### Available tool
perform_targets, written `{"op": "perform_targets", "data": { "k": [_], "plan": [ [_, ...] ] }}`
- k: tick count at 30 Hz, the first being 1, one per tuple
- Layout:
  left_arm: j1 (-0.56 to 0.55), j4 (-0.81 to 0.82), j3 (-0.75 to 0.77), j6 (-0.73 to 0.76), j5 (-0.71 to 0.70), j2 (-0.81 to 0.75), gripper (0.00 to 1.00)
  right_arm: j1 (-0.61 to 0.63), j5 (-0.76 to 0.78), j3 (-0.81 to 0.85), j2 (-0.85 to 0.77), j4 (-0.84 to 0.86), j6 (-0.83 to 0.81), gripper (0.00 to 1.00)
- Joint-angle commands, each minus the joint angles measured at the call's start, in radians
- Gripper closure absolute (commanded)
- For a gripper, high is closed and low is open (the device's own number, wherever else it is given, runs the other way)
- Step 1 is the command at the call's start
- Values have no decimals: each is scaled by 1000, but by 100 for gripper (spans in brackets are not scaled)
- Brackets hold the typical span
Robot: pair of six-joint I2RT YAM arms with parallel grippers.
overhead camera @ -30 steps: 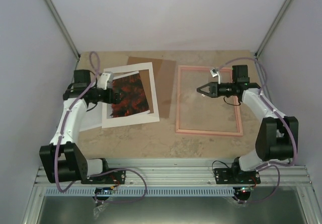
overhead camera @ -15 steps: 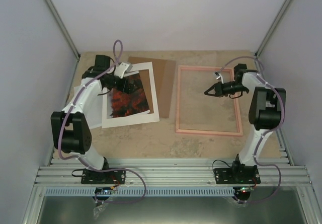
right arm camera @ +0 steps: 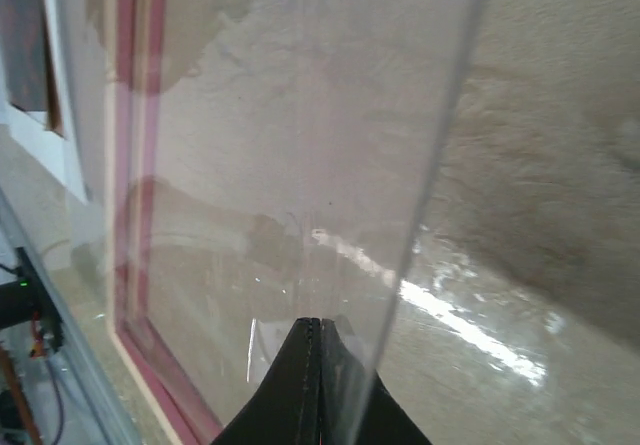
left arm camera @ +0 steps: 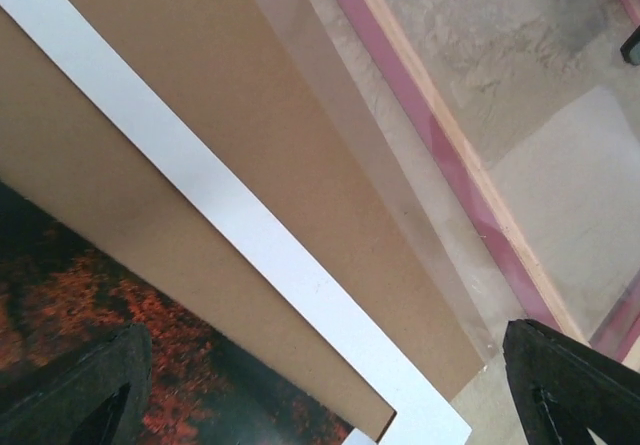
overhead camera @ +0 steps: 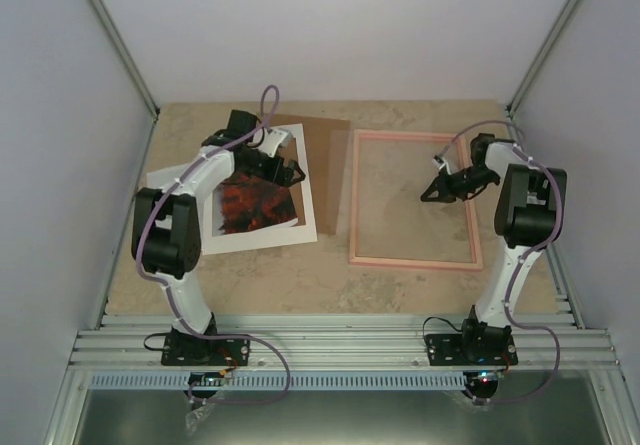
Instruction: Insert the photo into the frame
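The photo (overhead camera: pixel 250 205), red-orange foliage on dark ground, lies on the left under a white mat (overhead camera: pixel 308 200) and shows through its window. In the left wrist view the photo (left arm camera: pixel 90 315) fills the lower left corner. My left gripper (overhead camera: pixel 287 171) hovers open over the mat's right side, its fingers (left arm camera: pixel 80 385) wide apart with nothing between them. The pink frame (overhead camera: pixel 415 262) lies flat on the right. Inside it my right gripper (overhead camera: pixel 432 193) is shut, fingertips (right arm camera: pixel 320 330) pressed together at the edge of a clear pane (right arm camera: pixel 250 165).
A brown backing board (overhead camera: pixel 325 155) lies partly under the mat, between it and the frame. The clear pane's strip (left arm camera: pixel 340 145) overlaps the board's right edge. A white sheet (overhead camera: pixel 165 180) sticks out left of the mat. Walls close in on three sides.
My left arm swung toward the back right, carrying its open gripper from the mat's left side to its right side. My right gripper drew back to the right and its arm folded upright.
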Motion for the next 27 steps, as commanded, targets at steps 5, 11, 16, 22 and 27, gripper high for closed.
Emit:
{"op": "perform_targets", "data": {
  "k": [5, 11, 16, 22, 27],
  "plan": [
    [-24, 105, 59, -88, 35, 97, 4, -8, 194, 51, -17, -41, -56, 100],
    [-42, 153, 64, -123, 26, 123, 4, -28, 228, 71, -36, -37, -56, 99],
    [-58, 184, 57, -145, 23, 144, 5, -39, 258, 89, -41, -43, -50, 100],
    [-60, 193, 77, -156, 15, 164, 5, -47, 279, 74, -61, -41, -50, 100],
    [-63, 195, 74, -165, 17, 167, 5, -63, 307, 64, -76, -36, -47, 100]
  ]
}}
